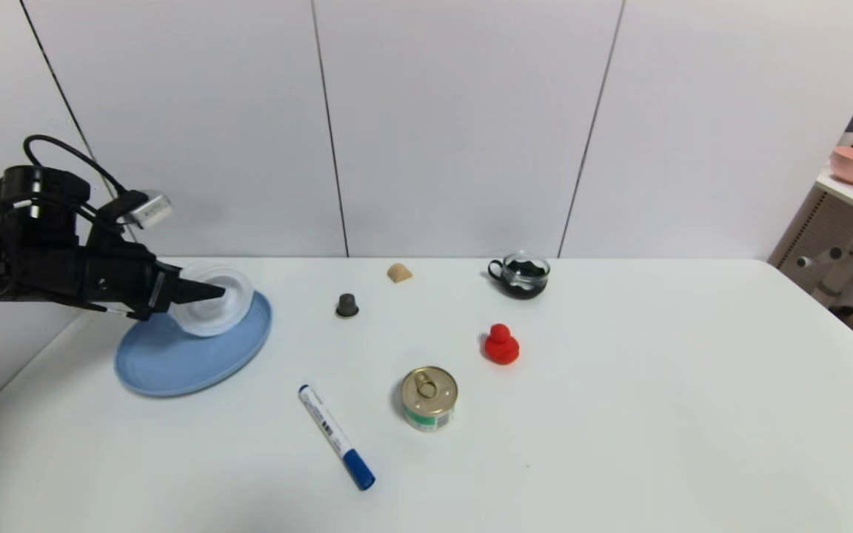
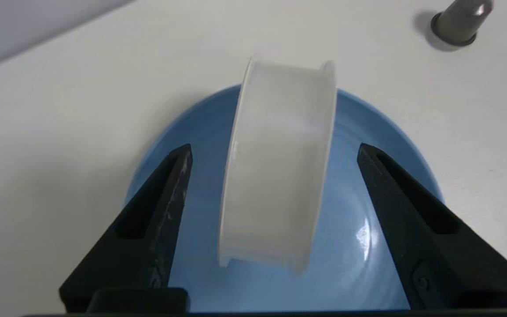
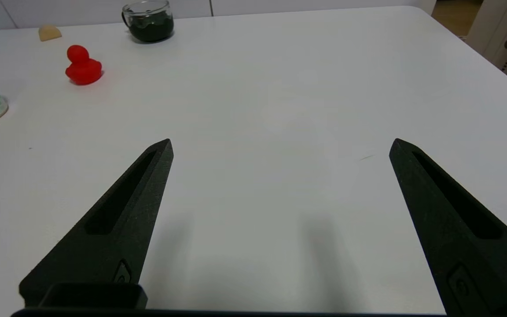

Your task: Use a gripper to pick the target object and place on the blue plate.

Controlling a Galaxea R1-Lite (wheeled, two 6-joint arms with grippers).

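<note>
We saw the white translucent spool [image 2: 275,176] standing on edge over the blue plate [image 1: 175,363], tilted a little, with its flanges facing the 2 fingers [image 2: 165,207] of the left tool [image 1: 201,291]. In the left wrist view there was a clear gap between the spool and each finger, so the left tool was spread and pinching nothing. Whether the spool's lower edge actually rested on the plate we could not tell. In the head view the spool [image 1: 215,302] sat over the far part of the plate, right at the tips of the left tool, which reached in over the plate from the desk's left side and pointed slightly downward.

Beyond the left tool's tips, past the plate's rim, stood a small dark capsule [image 1: 346,304], and farther off a tan lump [image 1: 399,272]. Well away to the tool's right lay a blue-capped marker [image 1: 335,436], a gold-topped tin can [image 1: 429,398], a red toy duck [image 1: 501,345] and a glass cup with dark contents [image 1: 521,275], all on the white desk [image 1: 656,414].

The right tool [image 3: 280,145] hung above a bare stretch of desk, well apart from the plate, its fingers spread wide around nothing.
</note>
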